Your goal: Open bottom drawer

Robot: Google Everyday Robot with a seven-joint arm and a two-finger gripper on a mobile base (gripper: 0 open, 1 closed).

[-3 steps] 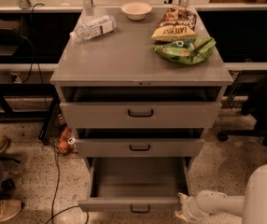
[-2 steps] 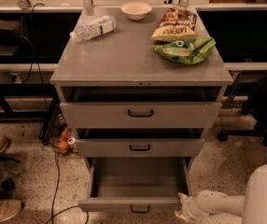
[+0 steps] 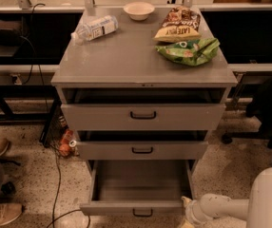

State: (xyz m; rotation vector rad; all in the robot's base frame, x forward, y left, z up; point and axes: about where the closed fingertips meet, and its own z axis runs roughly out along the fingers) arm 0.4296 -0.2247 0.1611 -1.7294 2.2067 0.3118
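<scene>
The bottom drawer (image 3: 136, 207) of the grey cabinet stands pulled far out, its inside bare, with a small black loop handle (image 3: 142, 213) at the centre of its front. The middle drawer (image 3: 142, 150) and top drawer (image 3: 143, 116) above it stand slightly out. My gripper (image 3: 185, 217) is at the bottom right, at the right end of the bottom drawer's front, on the white arm (image 3: 231, 208).
On the cabinet top (image 3: 126, 56) lie a water bottle (image 3: 94, 28), a white bowl (image 3: 139, 10), and chip bags (image 3: 179, 26) (image 3: 189, 50). A person's shoes (image 3: 0, 213) and cables (image 3: 55, 184) are on the floor to the left. Chair legs (image 3: 255, 134) stand at right.
</scene>
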